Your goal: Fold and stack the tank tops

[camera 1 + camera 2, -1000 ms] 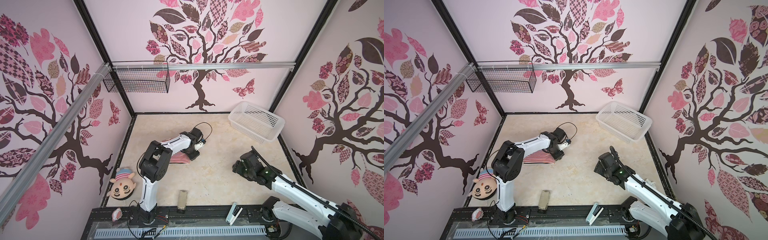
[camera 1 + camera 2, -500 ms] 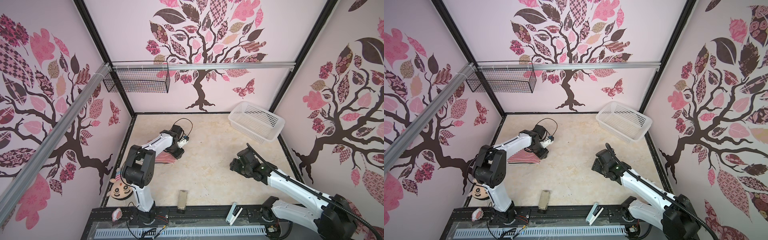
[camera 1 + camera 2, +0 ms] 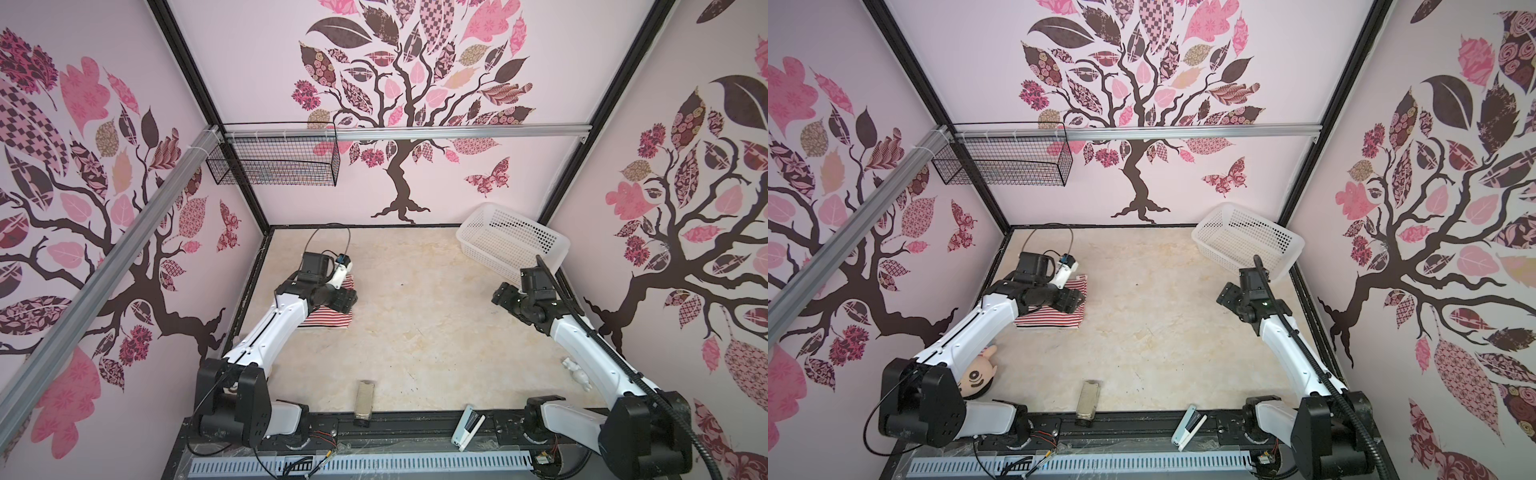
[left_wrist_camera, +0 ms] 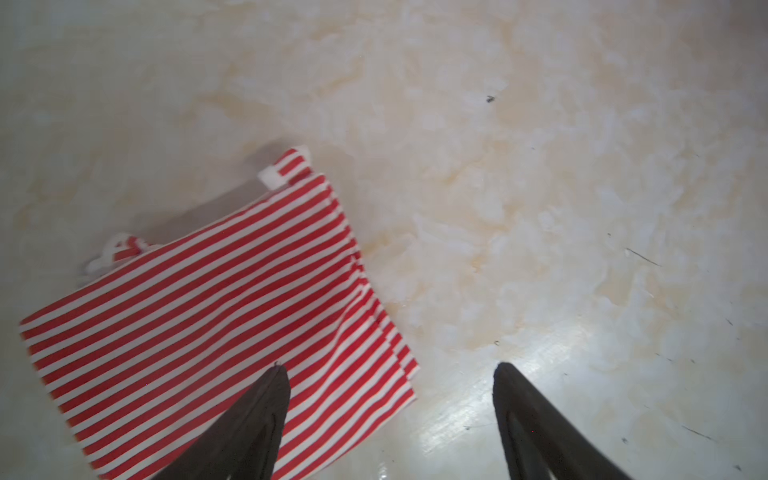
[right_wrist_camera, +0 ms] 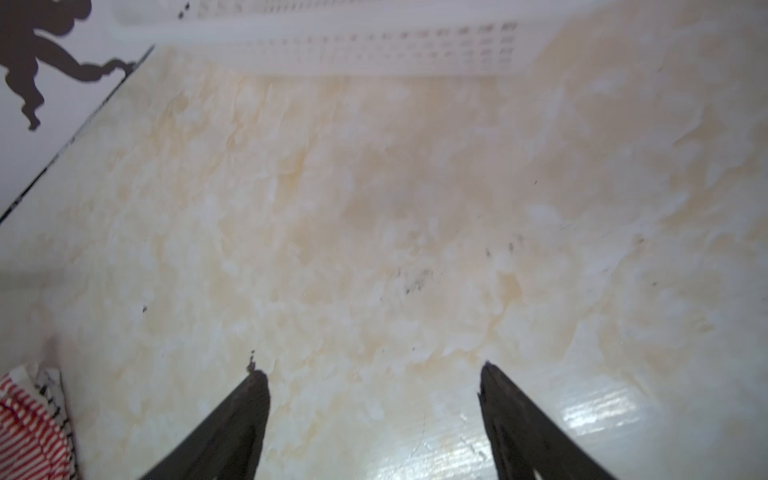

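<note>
The left arm's white forearm stretches out from its base and its wrist bends downward. The left pincer (image 4: 390, 368) points down with its jaws wide apart and nothing between them. One black finger (image 4: 266, 399) stands over striped cloth, the other over bare bench (image 4: 540, 208). Whether either tip touches the surface, I cannot tell.

The red-and-white tank top (image 3: 328, 322) (image 3: 1054, 321) (image 4: 199, 299) lies folded flat on the bench, well apart from the white lattice basket (image 3: 511, 245) (image 3: 1246, 237), across the bench from it. Its white trim peeks out at the fold's far edge. The left wrist covers part of it in both top views.

The right arm reaches from its base toward the basket, its wrist near the basket's open side. The right pincer (image 5: 372, 370) also points down, jaws apart and empty, over bare bench, with the basket's wall (image 5: 374, 45) just beyond. At the corner of the right wrist view a bit of red stripe shows, with a strip of dark-marked white cloth (image 5: 48, 390) against it. What that strip is, I cannot tell.

Far from the basket, by the left arm's base, lies a plush doll head (image 3: 978, 374). A small tan block (image 3: 365, 397) and a white stapler-like tool (image 3: 467, 426) sit at the bench edge opposite the basket. A small white figurine (image 3: 577, 374) lies by the right arm.
</note>
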Available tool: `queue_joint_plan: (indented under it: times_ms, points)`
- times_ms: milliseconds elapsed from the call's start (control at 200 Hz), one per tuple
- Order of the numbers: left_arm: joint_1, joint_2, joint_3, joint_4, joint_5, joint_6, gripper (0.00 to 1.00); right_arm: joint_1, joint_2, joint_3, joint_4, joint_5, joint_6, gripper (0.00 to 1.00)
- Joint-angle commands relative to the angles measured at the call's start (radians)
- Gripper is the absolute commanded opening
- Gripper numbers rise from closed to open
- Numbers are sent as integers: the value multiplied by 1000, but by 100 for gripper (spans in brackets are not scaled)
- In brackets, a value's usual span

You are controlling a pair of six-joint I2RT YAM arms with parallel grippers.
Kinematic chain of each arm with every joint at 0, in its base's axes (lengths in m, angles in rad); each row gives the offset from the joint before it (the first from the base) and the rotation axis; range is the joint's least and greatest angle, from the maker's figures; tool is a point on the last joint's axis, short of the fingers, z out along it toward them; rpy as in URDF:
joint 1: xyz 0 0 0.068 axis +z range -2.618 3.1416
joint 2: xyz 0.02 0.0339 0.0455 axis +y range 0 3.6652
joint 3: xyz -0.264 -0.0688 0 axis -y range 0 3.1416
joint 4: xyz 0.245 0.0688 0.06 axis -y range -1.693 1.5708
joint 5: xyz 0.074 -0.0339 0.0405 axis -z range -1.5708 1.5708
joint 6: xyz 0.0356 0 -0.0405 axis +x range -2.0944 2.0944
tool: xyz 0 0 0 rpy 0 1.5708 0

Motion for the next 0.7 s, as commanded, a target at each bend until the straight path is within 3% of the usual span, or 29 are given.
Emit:
queue_joint_plan:
  times_ms: [0,20,135,350,695]
  points:
    - [110,-38,-106,324,42,-147,93,-39,2,16,124,25,-99,83]
    - [130,-40,-125,360,44,-168,97,-39,-5,4,155,46,-103,83]
    - [220,-35,-206,518,69,-236,98,-38,-35,-102,363,109,-138,83]
    - [225,-53,-373,785,32,-216,98,-39,-90,-320,727,155,-283,86]
    - [225,44,-572,1212,51,-197,98,-39,126,-434,1097,143,-373,86]
